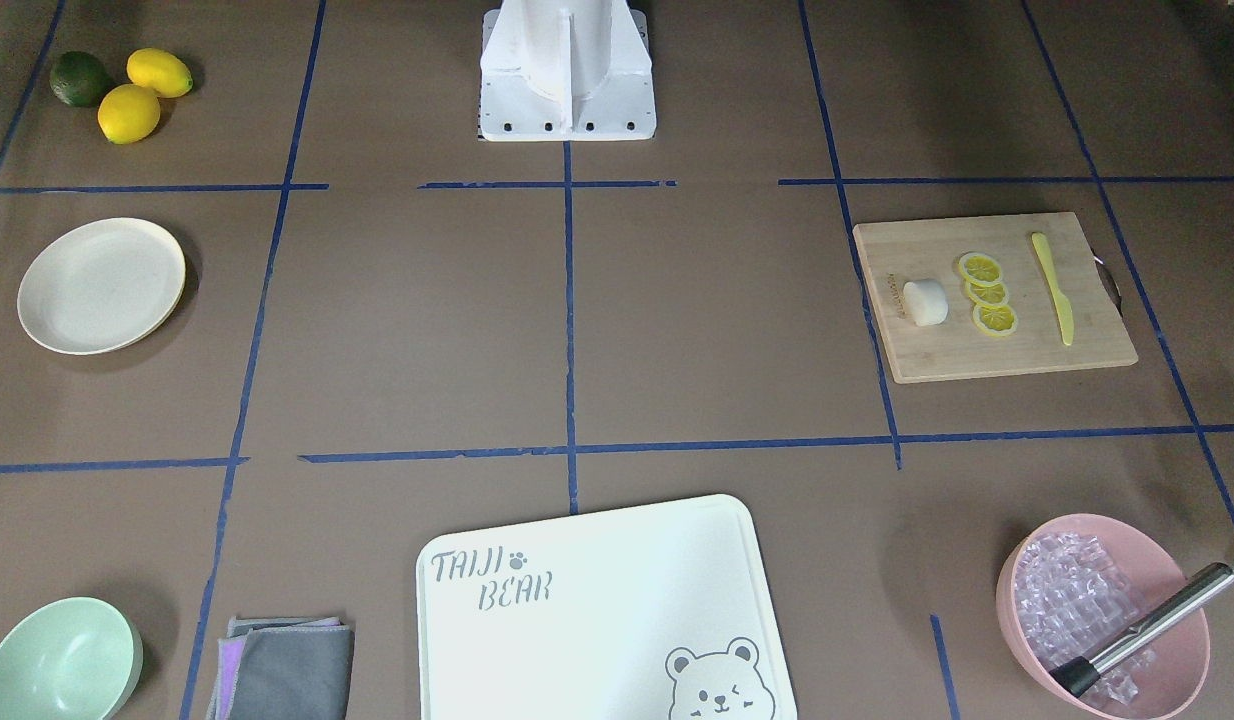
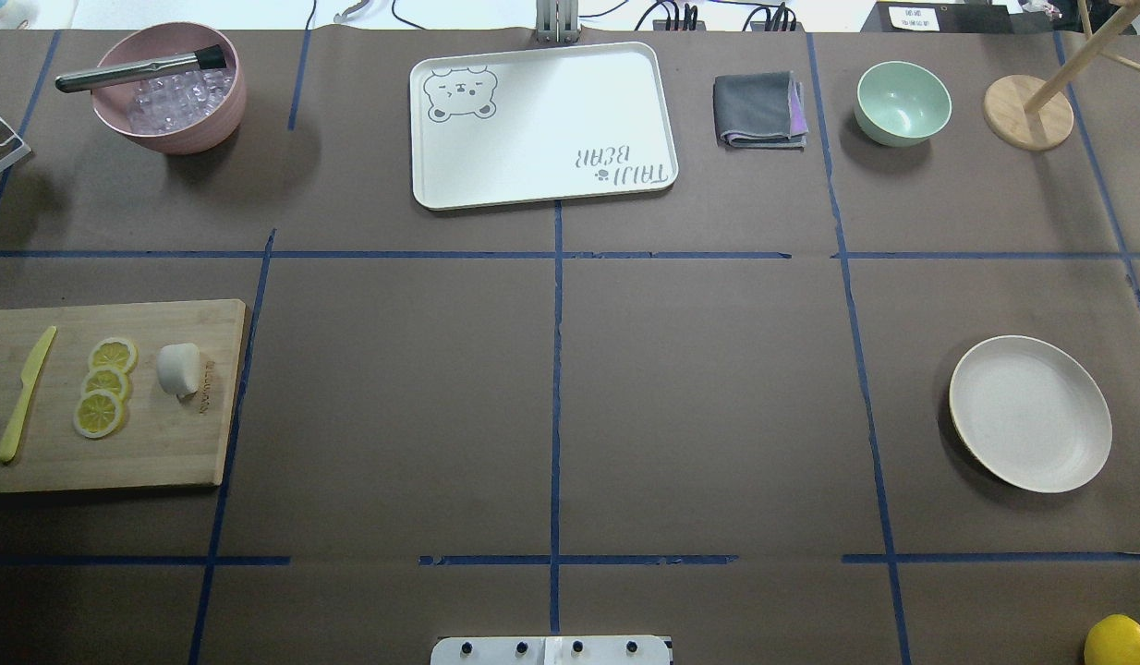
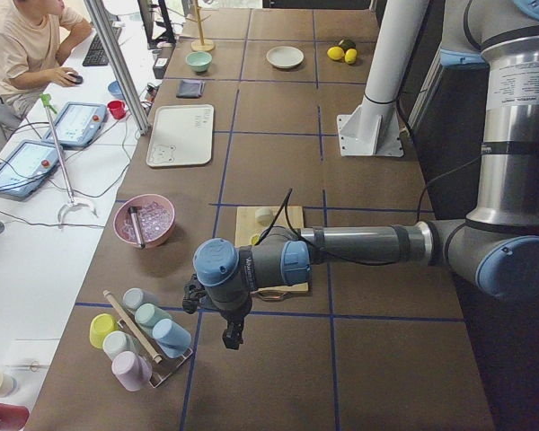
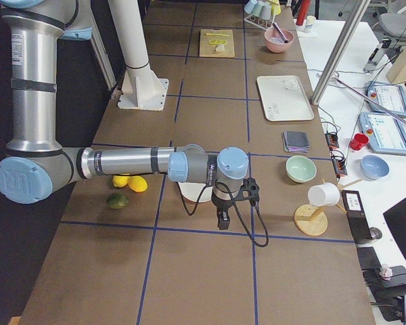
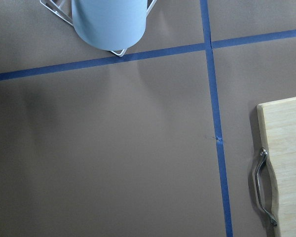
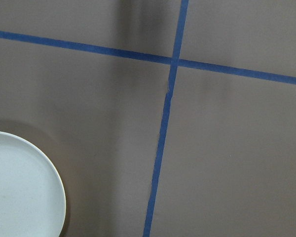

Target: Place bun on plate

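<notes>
While the bun lies on the wooden cutting board, just beside three lemon slices, the plate sits well apart on the table's other side. The left gripper hangs above the table near the board's handle end, and the right gripper hangs near the plate. I cannot tell whether either one's fingers are apart or together.

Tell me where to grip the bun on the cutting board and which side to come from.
Take the bun across its rounded middle, coming straight down from above: it lies low and uncovered on the wooden board. Probably pinch its sides facing toward and away from the robot, since the lemon slices sit close beside it on one flank.
</notes>
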